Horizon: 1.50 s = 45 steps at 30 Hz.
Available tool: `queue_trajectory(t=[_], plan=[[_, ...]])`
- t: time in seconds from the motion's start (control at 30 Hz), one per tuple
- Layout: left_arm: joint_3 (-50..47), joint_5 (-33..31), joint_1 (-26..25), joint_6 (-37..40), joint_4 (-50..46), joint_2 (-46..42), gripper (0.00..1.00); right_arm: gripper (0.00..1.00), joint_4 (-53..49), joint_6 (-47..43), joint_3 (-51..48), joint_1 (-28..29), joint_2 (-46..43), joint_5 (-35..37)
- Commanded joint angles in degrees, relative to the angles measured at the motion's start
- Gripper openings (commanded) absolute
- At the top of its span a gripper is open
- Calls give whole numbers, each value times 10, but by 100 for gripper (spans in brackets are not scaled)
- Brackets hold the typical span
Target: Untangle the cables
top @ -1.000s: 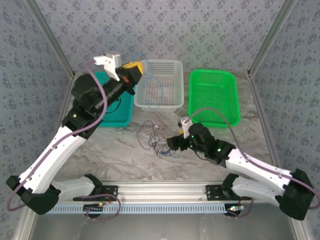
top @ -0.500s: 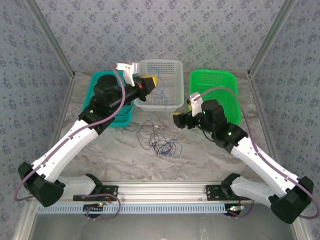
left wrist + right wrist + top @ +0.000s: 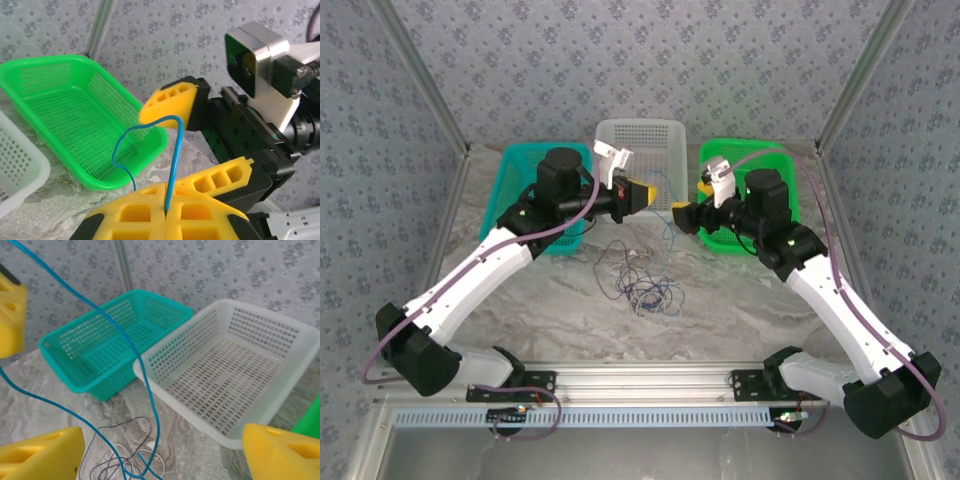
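Cables (image 3: 640, 283) sit in a loose heap on the worktop (image 3: 550, 300), near the white basket (image 3: 650, 130), and the strands are too thin to sort out from above. One blue cable (image 3: 172, 155) is pinched in the left claw (image 3: 166, 212), its end hidden between the fingers. The right claw (image 3: 681, 216) is spread wide, with that cable running between its fingers.

A robot lab test cell: two white arms (image 3: 470, 285) bolted to an aluminium rail (image 3: 640, 380) at the marble-look bench's (image 3: 570, 305) near edge, patterned screens (image 3: 640, 60) on metal posts (image 3: 420, 75) around
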Motion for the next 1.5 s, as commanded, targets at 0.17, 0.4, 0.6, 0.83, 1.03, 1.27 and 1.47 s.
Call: queue_trajectory(t=[0.17, 0.4, 0.6, 0.83, 1.03, 1.27, 1.47], plan=[[40, 112, -21, 96, -52, 3, 0, 83, -13, -55, 34, -5, 19, -87], [40, 123, -21, 139, -94, -1, 0, 51, -35, -81, 39, -5, 20, -136], [35, 101, -21, 143, -94, 5, 8, 0, -50, -79, 41, -6, 20, -135], [25, -101, -21, 131, -126, 4, 77, 0, -150, -65, 135, -40, 52, 43], [-24, -167, -21, 114, -89, -15, 99, 0, -213, -42, 241, -83, 96, 133], [-73, -171, -21, 96, -63, -31, 99, 0, -227, -29, 275, -124, 170, 206], [-122, -174, -20, 79, -46, -51, 100, 0, -153, -11, 200, -170, 211, 222]])
